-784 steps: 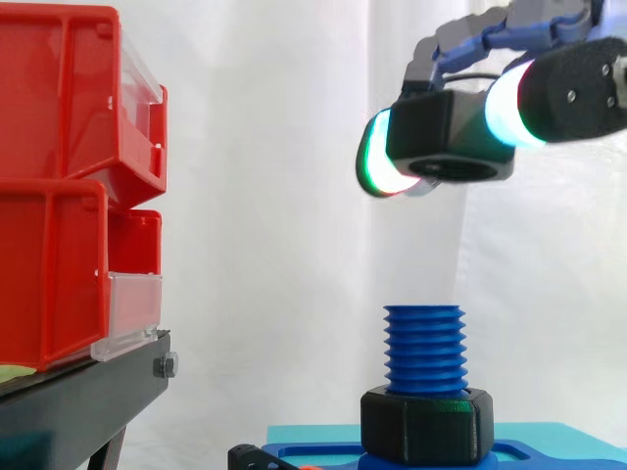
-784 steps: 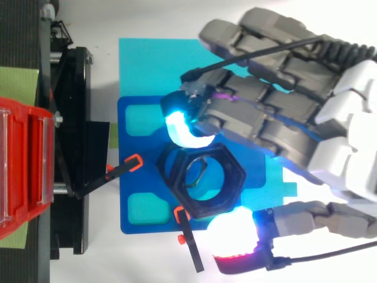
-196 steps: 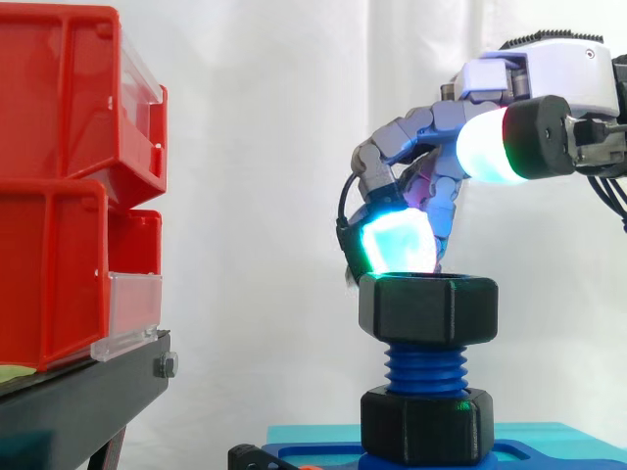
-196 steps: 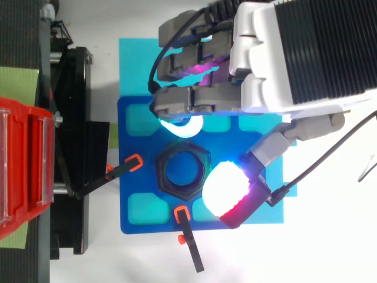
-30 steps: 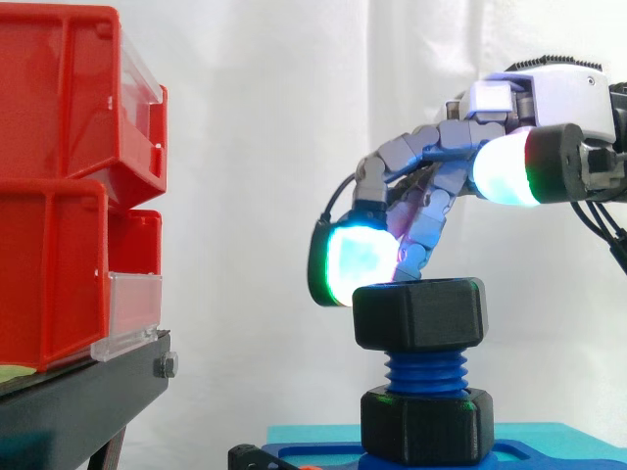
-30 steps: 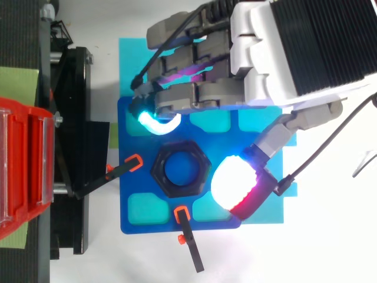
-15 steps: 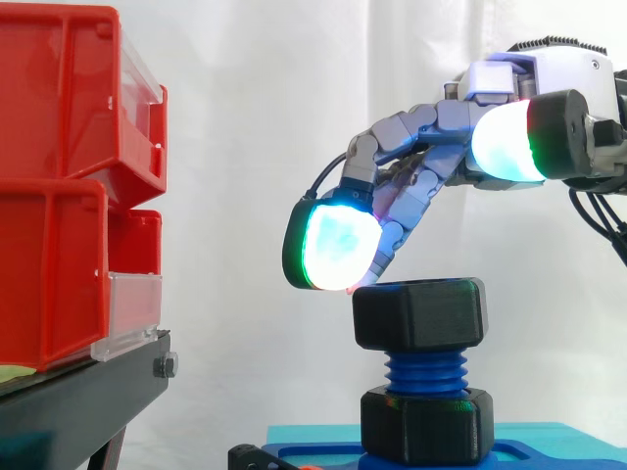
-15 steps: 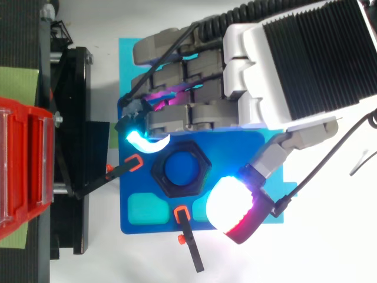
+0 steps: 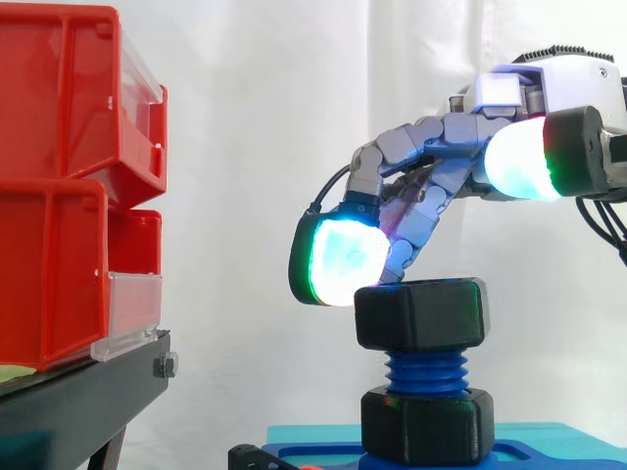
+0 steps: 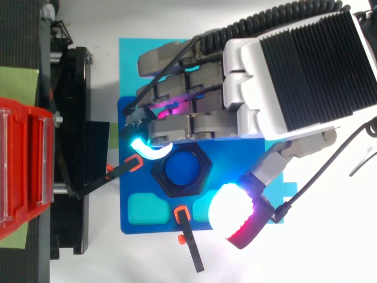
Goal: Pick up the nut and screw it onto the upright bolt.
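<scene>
A black nut (image 9: 419,313) sits threaded on the top of the upright blue bolt (image 9: 425,370), a few thread turns above a second black nut (image 9: 426,423) at the bolt's foot. From above, the bolt's blue end (image 10: 181,168) shows inside the nut (image 10: 200,177). My hand (image 10: 294,65) hangs over it from the right, open. One glowing cyan fingertip (image 9: 338,259) rests at the nut's upper left corner. The thumb pad (image 9: 519,162) is well above the nut and off to its right, not touching it.
The bolt stands on a blue fixture plate (image 10: 125,194) lying on a cyan sheet (image 10: 132,59). Two orange-tipped black clips (image 10: 185,236) sit at the plate's edges. Red bins (image 9: 69,186) on a black stand (image 9: 78,401) rise at the left, a gap away from the bolt.
Long ago the nut hung in my hand above the bare bolt; it now sits on the bolt. In the last half second the fingers dropped slightly and drew in against the nut's corner.
</scene>
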You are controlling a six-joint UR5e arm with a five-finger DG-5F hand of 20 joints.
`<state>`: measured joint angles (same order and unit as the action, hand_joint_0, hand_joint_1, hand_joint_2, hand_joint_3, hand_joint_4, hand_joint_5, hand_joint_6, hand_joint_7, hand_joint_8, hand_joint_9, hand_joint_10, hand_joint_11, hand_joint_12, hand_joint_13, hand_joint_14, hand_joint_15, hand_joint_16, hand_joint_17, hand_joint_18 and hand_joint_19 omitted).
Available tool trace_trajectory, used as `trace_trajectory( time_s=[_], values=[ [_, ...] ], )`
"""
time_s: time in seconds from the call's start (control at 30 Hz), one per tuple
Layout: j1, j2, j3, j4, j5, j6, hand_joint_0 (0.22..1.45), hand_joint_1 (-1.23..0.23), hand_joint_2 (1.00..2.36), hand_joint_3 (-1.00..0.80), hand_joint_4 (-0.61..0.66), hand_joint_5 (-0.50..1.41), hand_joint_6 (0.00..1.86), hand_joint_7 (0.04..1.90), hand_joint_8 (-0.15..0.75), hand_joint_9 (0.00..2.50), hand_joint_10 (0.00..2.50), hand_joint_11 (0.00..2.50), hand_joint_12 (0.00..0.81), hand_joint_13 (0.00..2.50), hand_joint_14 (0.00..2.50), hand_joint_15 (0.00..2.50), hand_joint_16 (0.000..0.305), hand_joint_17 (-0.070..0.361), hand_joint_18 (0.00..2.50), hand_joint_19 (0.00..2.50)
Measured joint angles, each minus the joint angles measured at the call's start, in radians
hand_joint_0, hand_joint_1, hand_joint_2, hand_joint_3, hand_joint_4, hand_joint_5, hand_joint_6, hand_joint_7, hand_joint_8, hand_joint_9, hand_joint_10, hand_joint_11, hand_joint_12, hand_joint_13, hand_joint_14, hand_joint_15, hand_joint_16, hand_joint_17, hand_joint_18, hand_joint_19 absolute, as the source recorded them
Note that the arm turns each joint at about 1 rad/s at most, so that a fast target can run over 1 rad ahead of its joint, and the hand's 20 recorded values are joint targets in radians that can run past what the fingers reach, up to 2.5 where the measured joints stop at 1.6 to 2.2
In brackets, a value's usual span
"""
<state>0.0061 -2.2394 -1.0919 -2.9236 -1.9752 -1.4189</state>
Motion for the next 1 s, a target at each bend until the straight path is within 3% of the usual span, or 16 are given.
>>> trace_trajectory(
  time_s=[0.53, 0.8, 0.87, 0.97, 1.0],
  values=[
    [-0.015, 0.0, -0.001, 0.0, -0.012, -0.002, 0.55, -0.21, 1.0, -0.5, 0.2, 0.03, 0.5, 1.52, 0.263, 1.03, 0.0, 0.0, 0.25, 0.71, 0.0, 0.0, 0.028, 0.062, 0.45, 0.09],
    [-0.023, 0.0, -0.001, 0.0, -0.015, -0.002, 0.56, -0.25, 1.0, -0.5, 0.12, 0.05, 0.61, 1.29, 0.254, 1.3, 0.0, 0.0, 0.196, 0.9, 0.0, 0.0, 0.021, 0.047, 0.66, 0.13],
    [-0.024, 0.0, -0.001, 0.0, -0.017, -0.002, 0.56, -0.25, 1.0, -0.5, 0.11, 0.06, 0.61, 1.29, 0.257, 1.33, 0.0, 0.0, 0.19, 0.92, 0.0, 0.0, 0.021, 0.046, 0.68, 0.14],
    [-0.027, 0.0, 0.0, 0.0, -0.018, -0.002, 0.55, -0.24, 1.0, -0.5, 0.17, 0.05, 0.5, 1.45, 0.262, 1.28, 0.0, 0.0, 0.207, 0.88, 0.0, 0.0, 0.022, 0.049, 0.64, 0.13],
    [-0.027, 0.0, 0.0, 0.0, -0.019, -0.002, 0.55, -0.24, 1.0, -0.5, 0.19, 0.04, 0.5, 1.4, 0.26, 1.27, 0.0, 0.01, 0.212, 0.86, 0.0, 0.0, 0.022, 0.05, 0.62, 0.13]
  ],
)
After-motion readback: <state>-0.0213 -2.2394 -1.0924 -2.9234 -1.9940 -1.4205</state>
